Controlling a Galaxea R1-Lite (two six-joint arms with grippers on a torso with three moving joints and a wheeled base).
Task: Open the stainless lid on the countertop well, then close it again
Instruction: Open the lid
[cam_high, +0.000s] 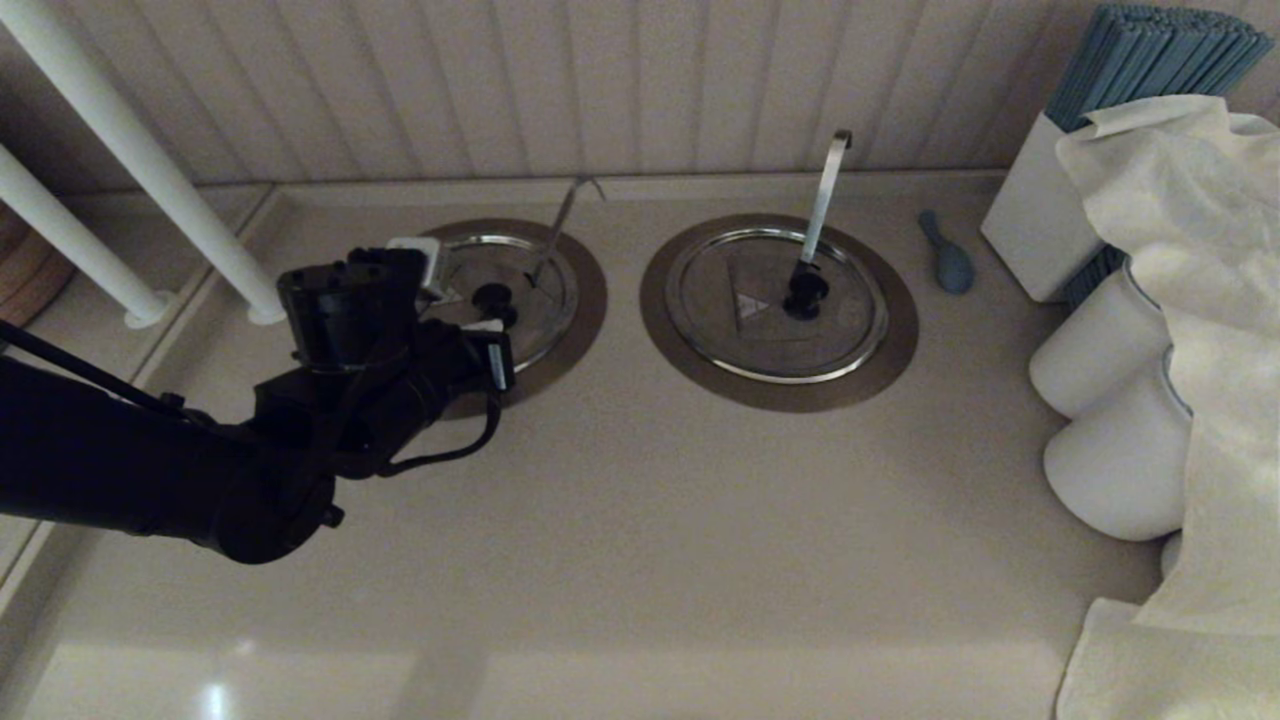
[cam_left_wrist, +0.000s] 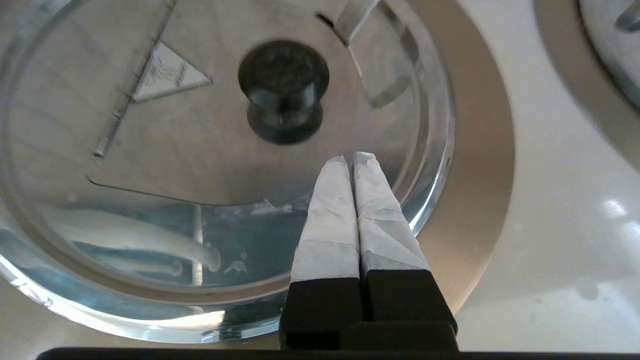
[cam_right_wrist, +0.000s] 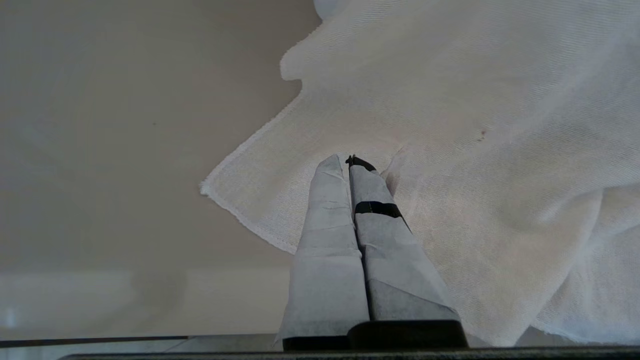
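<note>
Beige countertop (cam_high: 640, 520) runs back to a ribbed wall panel (cam_high: 640, 90), w/ two round steel-collared wells set side by side near the back edge. Left arm reaches in over the near-left part of the counter; right arm isn't in the head view, and its wrist cam shows the right gripper (cam_right_wrist: 347, 160) parked over a white cloth (cam_right_wrist: 475, 150), fingers pressed together on nothing.

Twin lid (cam_high: 775, 305) w/ the broad bright handle sits covered on the robot's right, well apart from the work. A small blue-grey object (cam_high: 950, 262) lies just beyond it, near white containers (cam_high: 1110, 400) under the draped cloth.

Target is the countertop well (cam_high: 585, 300) on the left, w/ the stainless lid (cam_high: 530, 290) seated flat in it, so the opening step looks not yet done. Thin rod handle (cam_high: 558, 235) rises from the lid's notch toward the wall, prob. why approach is from the near side, clear of it.

Left gripper (cam_left_wrist: 356, 157) hovers over the lid, just beside the black knob (cam_left_wrist: 283, 90), fingers clenched together, empty. Tips point at the knob but seem apart from it. Judgement: jaws must spread before they can straddle the knob; closed as they are, they could only nudge it.
</note>
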